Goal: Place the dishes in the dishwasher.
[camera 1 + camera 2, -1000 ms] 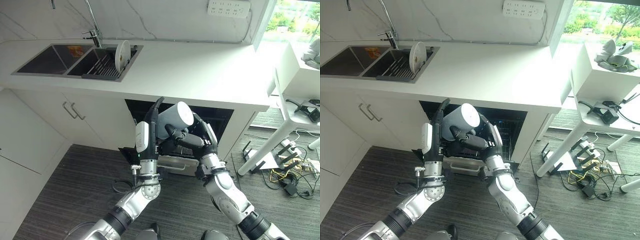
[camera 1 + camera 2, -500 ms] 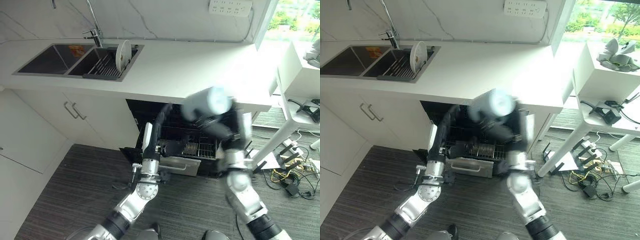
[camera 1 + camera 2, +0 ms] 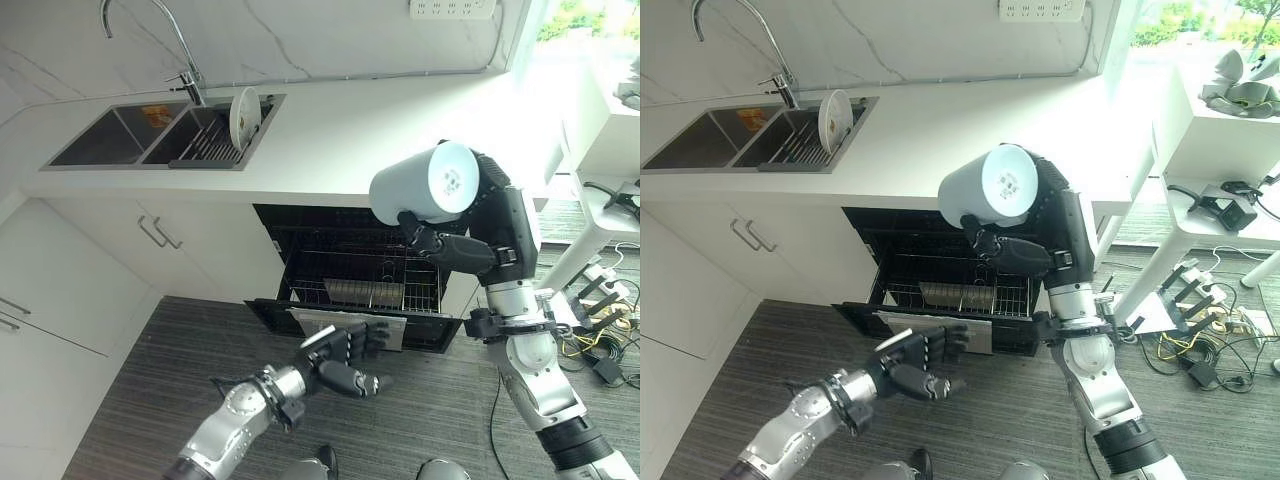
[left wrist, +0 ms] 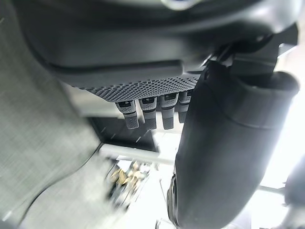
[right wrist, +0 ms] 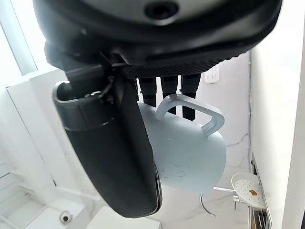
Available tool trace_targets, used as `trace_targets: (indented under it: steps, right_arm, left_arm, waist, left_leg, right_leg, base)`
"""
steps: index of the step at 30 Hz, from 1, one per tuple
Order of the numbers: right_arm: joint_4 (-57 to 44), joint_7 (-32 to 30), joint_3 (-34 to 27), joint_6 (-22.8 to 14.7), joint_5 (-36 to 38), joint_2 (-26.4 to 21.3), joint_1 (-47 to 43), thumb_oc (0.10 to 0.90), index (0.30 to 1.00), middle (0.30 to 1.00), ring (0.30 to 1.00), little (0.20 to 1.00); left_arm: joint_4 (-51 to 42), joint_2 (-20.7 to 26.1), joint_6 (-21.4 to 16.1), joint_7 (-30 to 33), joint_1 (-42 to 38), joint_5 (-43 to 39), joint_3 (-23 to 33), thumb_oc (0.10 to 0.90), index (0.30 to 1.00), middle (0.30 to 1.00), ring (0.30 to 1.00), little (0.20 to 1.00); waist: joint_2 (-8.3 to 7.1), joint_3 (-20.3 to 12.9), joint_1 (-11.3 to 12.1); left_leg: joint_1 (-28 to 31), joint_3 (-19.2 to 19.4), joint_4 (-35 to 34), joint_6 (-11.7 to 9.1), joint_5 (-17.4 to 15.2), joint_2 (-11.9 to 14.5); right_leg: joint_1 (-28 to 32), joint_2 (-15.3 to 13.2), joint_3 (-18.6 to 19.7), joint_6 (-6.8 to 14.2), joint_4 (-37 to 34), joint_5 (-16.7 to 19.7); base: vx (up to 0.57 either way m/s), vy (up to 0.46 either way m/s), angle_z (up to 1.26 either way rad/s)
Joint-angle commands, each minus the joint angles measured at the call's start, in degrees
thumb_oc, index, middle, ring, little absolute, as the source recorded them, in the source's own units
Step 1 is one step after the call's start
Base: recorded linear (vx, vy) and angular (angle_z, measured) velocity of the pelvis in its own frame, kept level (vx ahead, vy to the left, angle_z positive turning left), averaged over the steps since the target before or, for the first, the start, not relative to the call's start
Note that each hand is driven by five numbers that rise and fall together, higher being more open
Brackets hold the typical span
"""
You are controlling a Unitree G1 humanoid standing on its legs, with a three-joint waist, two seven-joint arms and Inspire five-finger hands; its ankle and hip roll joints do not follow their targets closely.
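Since the dishwasher stands open with its rack drawn out, each label below reads the scene as a loading step in hand
Mug (image 3: 425, 187): pale grey, lying on its side high above the open dishwasher, base turned toward the camera; carried here, as I judge, so that it can be lowered into the rack
Right hand (image 3: 447, 247): curled round the mug from beneath, thumb along one side and fingers (image 5: 167, 90) beside the handle (image 5: 194, 110) in its own wrist view; a firm grasp, well clear of the counter edge
Left hand (image 3: 917, 362): low and near, over the floor in front of the dishwasher door, fingers (image 4: 147, 109) loosely bent and empty; held aside, probably to leave the rack free
Dishwasher (image 3: 300, 225): under the counter, door (image 3: 330, 322) folded down toward the near side
Rack (image 3: 365, 292): wire basket pulled forward over the door; some ribbed item lies in it, too small to name
Plate (image 3: 243, 116): standing on edge in the drainer (image 3: 205, 143) of the sink (image 3: 105, 135), far left on the counter; one dish not yet loaded
Counter (image 3: 380, 135): white, bare near the mug
Hidden or unclear: the mug's mouth faces away, so its inside cannot be seen; how the fingers meet the handle cannot be settled from the head views; the dishwasher's far interior is dark; the left wrist view is blurred beyond the fingers
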Motion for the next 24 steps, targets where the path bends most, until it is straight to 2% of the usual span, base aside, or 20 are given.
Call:
trace_targets:
  steps: [1, 2, 6, 10, 12, 16, 19, 24]
  right_arm:
    - [-4.4, 0.5, -4.7, -5.9, 1.7, 1.0, -3.9, 0.400, 0.300, 0.300, 0.300, 0.300]
    - [-3.9, 1.0, -5.4, -4.5, 3.4, 1.6, -3.0, 0.400, 0.300, 0.300, 0.300, 0.300]
    - [-2.7, 1.4, -6.4, -3.2, 5.9, 2.8, -1.2, 0.400, 0.300, 0.300, 0.300, 0.300]
    - [0.5, 1.6, -6.9, -1.9, 8.0, 4.3, -0.1, 0.400, 0.300, 0.300, 0.300, 0.300]
    - [2.4, 1.5, -6.8, -0.9, 8.1, 5.0, 0.0, 0.400, 0.300, 0.300, 0.300, 0.300]
    - [5.5, 2.6, -6.2, -0.3, 5.8, 5.0, -0.5, 0.400, 0.300, 0.300, 0.300, 0.300]
    - [8.3, 3.0, -5.2, 0.0, 3.4, 3.3, -2.1, 0.400, 0.300, 0.300, 0.300, 0.300]
    - [11.9, 3.5, -4.5, 1.4, 2.5, 1.0, -5.2, 0.400, 0.300, 0.300, 0.300, 0.300]
  left_arm:
    - [-5.2, 0.1, -2.7, 1.5, -3.4, -3.1, 3.1, 0.800, 0.900, 0.900, 0.900, 0.900]
    - [-4.6, -0.2, -5.4, 6.0, -2.1, 0.6, 4.9, 0.800, 0.900, 0.900, 0.900, 0.900]
    - [-3.7, -0.3, -9.8, 10.2, -0.3, 5.8, 7.6, 0.800, 0.900, 0.900, 0.900, 0.900]
    - [-3.6, 0.7, -15.0, 15.2, 0.9, 14.5, 10.1, 0.800, 0.900, 0.900, 0.900, 0.900]
    - [-3.3, 1.9, -18.2, 19.3, 0.7, 21.9, 11.4, 0.800, 0.900, 0.900, 0.900, 0.900]
    - [-2.2, 4.6, -21.7, 25.6, -0.3, 33.1, 13.2, 0.800, 0.900, 0.900, 0.900, 0.900]
    - [0.2, 8.2, -25.5, 33.7, -3.0, 44.5, 13.3, 0.800, 0.900, 0.900, 0.900, 0.900]
    - [2.0, 12.7, -27.6, 37.7, -7.5, 51.0, 12.4, 0.800, 0.900, 0.900, 0.900, 0.900]
  waist:
    - [-2.63, -4.1, 1.3]
    - [-2.91, -4.1, 1.6]
    - [-3.43, -4.0, 2.2]
    - [-3.79, -4.2, 2.8]
    - [-3.84, -3.9, 3.3]
    - [-4.09, -3.9, 3.8]
    - [-4.08, -3.3, 3.9]
    - [-3.82, -2.5, 4.0]
  left_leg:
    - [1.0, 1.7, 5.9, 1.8, -11.0, 0.7]
    - [0.9, 1.6, 5.9, 1.8, -10.9, 0.6]
    - [1.0, 1.5, 5.9, 1.8, -10.9, 0.6]
    - [0.9, 1.5, 5.9, 1.8, -10.8, 0.6]
    - [1.5, 1.5, 5.9, 1.7, -11.0, 0.6]
    - [1.2, 1.2, 5.9, 1.7, -10.6, 0.5]
    - [0.5, 0.8, 5.9, 1.5, -10.2, 0.4]
    - [-1.0, 0.5, 5.9, 1.3, -9.9, -0.1]
  right_leg:
    - [2.7, 0.8, 3.1, 4.2, -6.9, 0.7]
    - [2.7, 0.7, 2.9, 4.1, -6.9, 0.7]
    - [2.9, 0.7, 2.7, 3.8, -6.9, 0.6]
    - [2.9, 0.6, 2.4, 3.7, -6.9, 0.6]
    - [3.5, 0.6, 2.1, 3.7, -6.9, 0.4]
    - [3.4, 0.5, 1.8, 3.6, -6.9, 0.5]
    - [3.0, 0.3, 1.7, 3.7, -6.9, 0.6]
    - [1.2, -0.7, 2.2, 4.7, -6.9, 1.4]
  base:
    - [0.02, -0.009, 0.07]
    - [0.02, -0.009, 0.09]
    - [0.04, -0.018, 0.11]
    - [0.07, -0.014, 0.01]
    - [0.12, -0.013, 0.02]
    - [0.12, -0.014, 0.02]
    - [0.12, -0.011, 0.06]
    - [0.01, -0.002, 0.11]
